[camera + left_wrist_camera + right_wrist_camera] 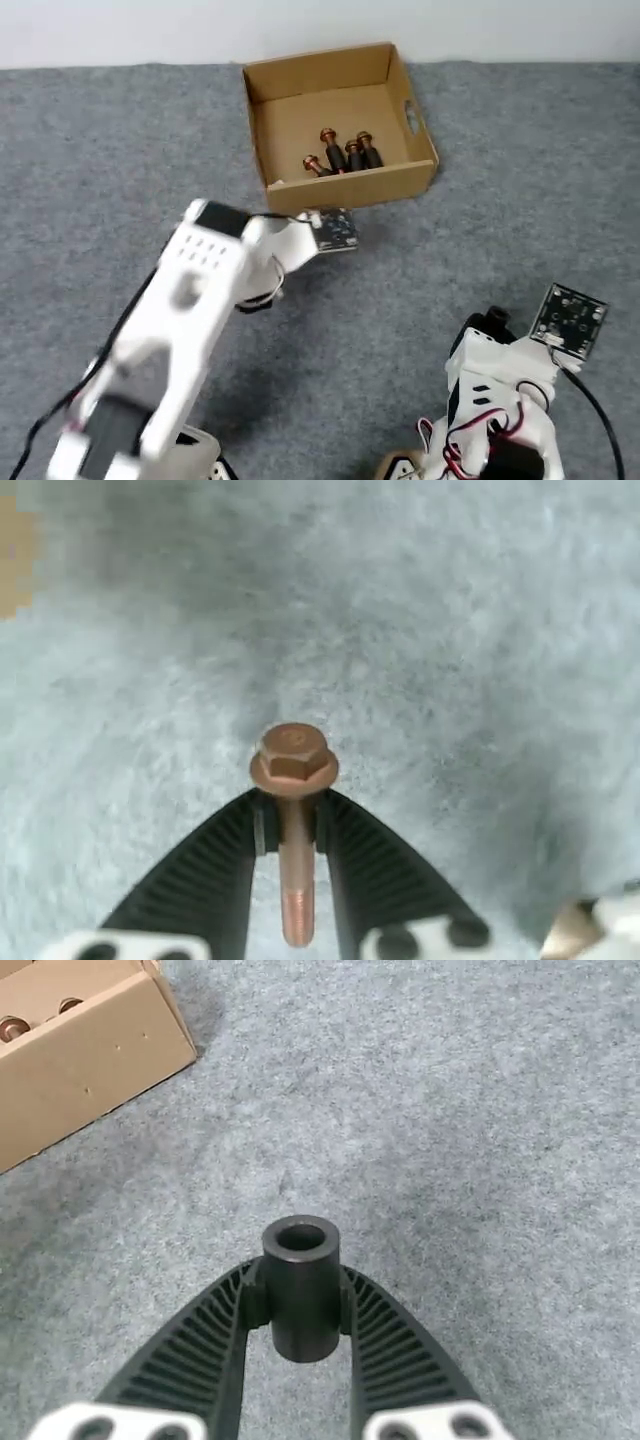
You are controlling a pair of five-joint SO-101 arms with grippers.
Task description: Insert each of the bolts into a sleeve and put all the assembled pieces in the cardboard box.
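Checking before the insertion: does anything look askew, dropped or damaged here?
Nothing stands out. The left gripper holds a bolt by its shank, the right gripper holds a sleeve, and four assembled pieces sit inside the box.

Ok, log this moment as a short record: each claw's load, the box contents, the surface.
Left claw: shut on a copper bolt, hex head beyond the fingertips
Right claw: shut on a black sleeve, no bolt in it
Cardboard box: four assembled pieces inside
Surface: grey mat
Task state: held bolt not yet in held sleeve
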